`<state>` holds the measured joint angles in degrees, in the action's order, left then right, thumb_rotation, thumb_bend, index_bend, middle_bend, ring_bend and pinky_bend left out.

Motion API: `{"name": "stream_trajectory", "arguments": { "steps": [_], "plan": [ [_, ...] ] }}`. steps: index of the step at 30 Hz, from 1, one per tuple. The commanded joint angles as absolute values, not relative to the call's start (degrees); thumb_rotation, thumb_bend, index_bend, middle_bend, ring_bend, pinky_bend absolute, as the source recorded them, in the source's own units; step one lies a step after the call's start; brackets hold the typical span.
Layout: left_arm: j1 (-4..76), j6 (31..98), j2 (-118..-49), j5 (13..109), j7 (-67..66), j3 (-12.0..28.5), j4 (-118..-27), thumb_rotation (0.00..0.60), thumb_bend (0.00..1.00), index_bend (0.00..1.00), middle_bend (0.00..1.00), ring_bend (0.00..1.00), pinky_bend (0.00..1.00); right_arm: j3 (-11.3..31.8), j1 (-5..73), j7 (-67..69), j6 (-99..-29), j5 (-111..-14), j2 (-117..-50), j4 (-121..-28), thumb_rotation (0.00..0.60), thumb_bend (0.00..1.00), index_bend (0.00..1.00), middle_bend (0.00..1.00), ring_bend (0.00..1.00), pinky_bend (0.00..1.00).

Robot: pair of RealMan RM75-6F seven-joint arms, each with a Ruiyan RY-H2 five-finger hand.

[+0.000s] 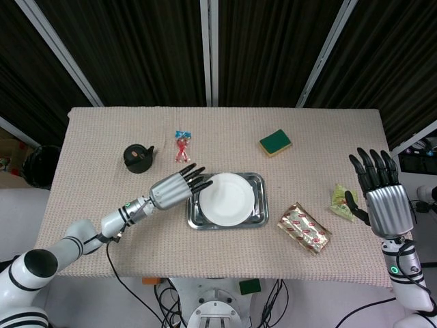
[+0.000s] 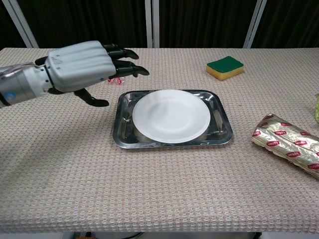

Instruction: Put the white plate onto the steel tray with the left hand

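The white plate [image 1: 224, 198] [image 2: 170, 115] lies flat inside the steel tray [image 1: 257, 183] [image 2: 224, 124] near the table's middle. My left hand [image 1: 177, 187] [image 2: 84, 65] hovers just left of the tray, raised above the cloth, fingers spread and empty, clear of the plate. My right hand [image 1: 377, 193] stands open and upright at the table's right edge, holding nothing; the chest view does not show it.
A black round object [image 1: 138, 158] sits at the left, a red candy wrapper [image 1: 182, 146] behind the tray, a green-and-yellow sponge [image 1: 275, 143] [image 2: 225, 67] at the back right. A gold snack packet [image 1: 304, 227] [image 2: 290, 145] and a green packet [image 1: 341, 203] lie to the right.
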<state>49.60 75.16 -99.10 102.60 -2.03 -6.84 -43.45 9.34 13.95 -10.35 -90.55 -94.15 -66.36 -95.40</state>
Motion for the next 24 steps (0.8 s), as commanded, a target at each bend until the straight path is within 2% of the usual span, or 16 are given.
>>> {"name": "stream_trajectory", "arguments": {
  "steps": [1, 8, 14, 20, 24],
  "plan": [
    [43.6, 80.31, -92.18, 99.89, -4.22, -6.66, -51.29, 0.6, 0.16, 0.12, 0.24, 0.1, 0.19, 8.88, 13.65, -10.16, -90.57, -94.28, -66.51, -95.11, 0.6, 0.4, 0.0, 0.0, 0.0, 0.0],
    [30.28, 87.42, -83.49, 90.86, -1.78, -6.18, -64.38, 0.6, 0.04, 0.15, 0.2, 0.1, 0.19, 6.56, 10.89, -11.28, -90.37, -91.97, -67.01, -91.86, 0.6, 0.37, 0.0, 0.0, 0.0, 0.0],
    [18.28, 90.38, -77.01, 81.48, -0.56, -7.17, -74.81, 0.6, 0.01, 0.12, 0.14, 0.06, 0.19, 3.56, 7.3, -9.66, -87.28, -86.12, -67.68, -88.35, 0.6, 0.36, 0.0, 0.0, 0.0, 0.0],
    [12.17, 94.58, -72.01, 81.22, -3.4, -8.03, -78.3, 0.562, 0.01, 0.12, 0.12, 0.04, 0.18, 1.52, 6.21, -6.65, -83.91, -84.42, -70.27, -83.81, 0.6, 0.36, 0.0, 0.0, 0.0, 0.0],
    [10.62, 94.39, -72.08, 82.58, -1.96, -7.83, -76.55, 0.562, 0.03, 0.12, 0.12, 0.04, 0.18, 1.67, 7.04, -4.62, -81.65, -84.08, -71.81, -81.11, 0.6, 0.36, 0.0, 0.0, 0.0, 0.0]
  ]
}}
